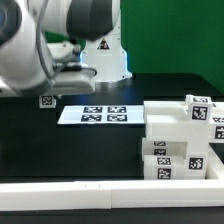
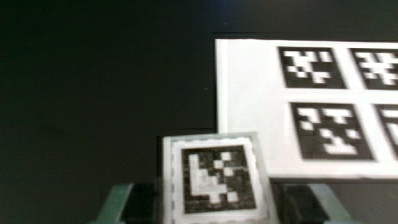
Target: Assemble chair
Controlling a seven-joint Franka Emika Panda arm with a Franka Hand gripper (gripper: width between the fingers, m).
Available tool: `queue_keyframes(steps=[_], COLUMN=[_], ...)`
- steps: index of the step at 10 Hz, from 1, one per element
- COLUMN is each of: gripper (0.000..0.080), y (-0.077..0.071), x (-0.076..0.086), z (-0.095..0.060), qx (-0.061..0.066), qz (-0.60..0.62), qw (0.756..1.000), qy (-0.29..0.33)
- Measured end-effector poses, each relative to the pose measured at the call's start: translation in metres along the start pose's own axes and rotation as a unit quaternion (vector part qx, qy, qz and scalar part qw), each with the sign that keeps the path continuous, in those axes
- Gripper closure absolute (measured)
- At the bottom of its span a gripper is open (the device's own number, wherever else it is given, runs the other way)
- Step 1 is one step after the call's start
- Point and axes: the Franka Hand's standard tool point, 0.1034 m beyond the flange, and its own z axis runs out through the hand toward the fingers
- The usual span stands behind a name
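White arm (image 1: 45, 45) fills the exterior view's upper left, leaning over the black surface (image 1: 70, 150). Small tagged white piece (image 1: 47, 100) is held in the claw at its low end, clear of the surface. Marker board (image 1: 97, 114) lies flat just to the exterior view's right of that piece, four tags visible. Chair (image 1: 180, 140): stacked white blocks with tags at the exterior view's right, well apart from the arm. White rail (image 1: 90, 190) runs along the near edge. Green backdrop (image 1: 170, 35) behind
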Motion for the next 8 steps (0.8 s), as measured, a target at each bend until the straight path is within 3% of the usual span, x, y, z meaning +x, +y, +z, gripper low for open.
queue_keyframes(steps=[1, 2, 3, 5, 6, 7, 8], gripper=[0.0517, 0.0517, 0.0517, 0.0517, 0.0517, 0.0517, 0.0517], y=[-0.001, 0.003, 0.003, 0.001, -0.023, -0.055, -0.08], x=[-0.001, 0.003, 0.0, 0.006, 0.004, -0.002, -0.01], z=[-0.019, -0.023, -0.018, -0.026, -0.035, -0.059, -0.082], qx=[-0.005, -0.013, -0.013, -0.02, -0.007, 0.014, 0.025], qz=[-0.009, -0.016, -0.017, -0.014, 0.0, 0.004, 0.013], qw=[0.999, 0.994, 0.991, 0.98, 0.974, 0.962, 0.948], qy=[0.049, 0.108, 0.132, 0.198, 0.228, 0.274, 0.318])
